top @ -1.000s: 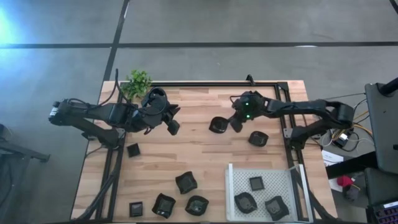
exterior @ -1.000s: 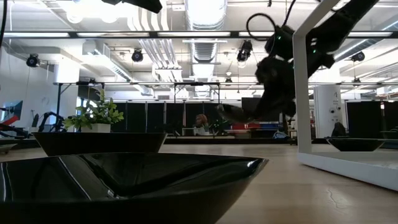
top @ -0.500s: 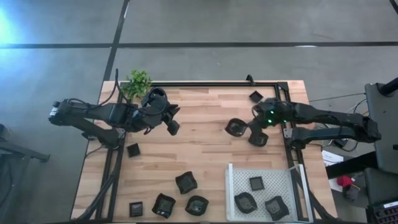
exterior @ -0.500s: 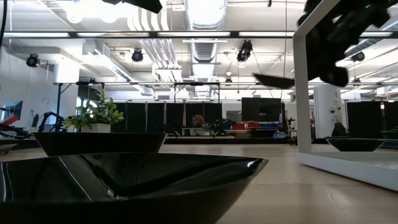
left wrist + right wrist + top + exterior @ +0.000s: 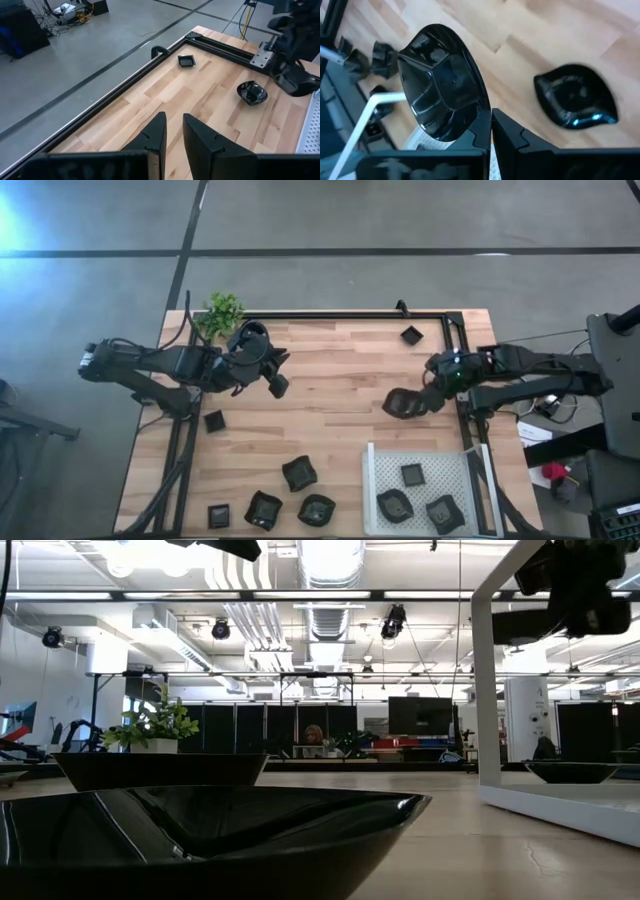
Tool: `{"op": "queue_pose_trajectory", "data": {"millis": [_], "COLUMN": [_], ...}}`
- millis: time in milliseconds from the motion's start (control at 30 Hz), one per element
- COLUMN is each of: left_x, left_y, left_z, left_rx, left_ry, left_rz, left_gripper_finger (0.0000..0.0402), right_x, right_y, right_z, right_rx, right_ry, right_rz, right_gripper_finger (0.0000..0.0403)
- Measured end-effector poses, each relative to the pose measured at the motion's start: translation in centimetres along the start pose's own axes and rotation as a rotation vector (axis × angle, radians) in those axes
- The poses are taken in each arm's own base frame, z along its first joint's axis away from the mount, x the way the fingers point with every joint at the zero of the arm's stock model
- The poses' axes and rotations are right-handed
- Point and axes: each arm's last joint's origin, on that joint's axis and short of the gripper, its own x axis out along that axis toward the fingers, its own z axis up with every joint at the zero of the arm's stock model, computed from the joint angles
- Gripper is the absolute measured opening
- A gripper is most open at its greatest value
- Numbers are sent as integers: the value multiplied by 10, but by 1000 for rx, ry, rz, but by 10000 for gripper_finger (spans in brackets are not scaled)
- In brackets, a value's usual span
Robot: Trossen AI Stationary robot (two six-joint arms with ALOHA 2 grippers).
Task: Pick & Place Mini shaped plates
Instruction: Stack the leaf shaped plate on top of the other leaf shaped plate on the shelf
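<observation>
My left gripper hangs over the table's left half beside the plant, fingers slightly apart, empty. Four plates lie along the near edge. My right gripper has its fingers clamped on a plate's rim, above the table just beyond the tray, which holds three plates.

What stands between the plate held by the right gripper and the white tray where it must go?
Nothing visible. The right gripper holds the plate by its rim, above bare wood just beyond the white tray. Another plate lies on the wood close by, but whether it lies on the way cannot be told.
</observation>
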Motion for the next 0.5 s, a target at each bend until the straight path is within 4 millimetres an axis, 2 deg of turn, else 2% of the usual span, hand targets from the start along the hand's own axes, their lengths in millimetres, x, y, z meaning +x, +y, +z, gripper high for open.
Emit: {"op": "queue_pose_trajectory", "data": {"millis": [400, 500], "left_x": [0, 0], "left_y": [-1, -1], "left_z": [0, 0], "left_rx": [33, 49], "left_ry": [11, 12], "left_rz": [-23, -24], "left_gripper_finger": [58, 58], "right_x": [4, 8], "right_y": [22, 28], "right_z": [-39, -50], "right_rx": [-42, 19], "right_ry": [199, 254], "right_rz": [45, 21], "right_gripper_finger": [8, 8]}}
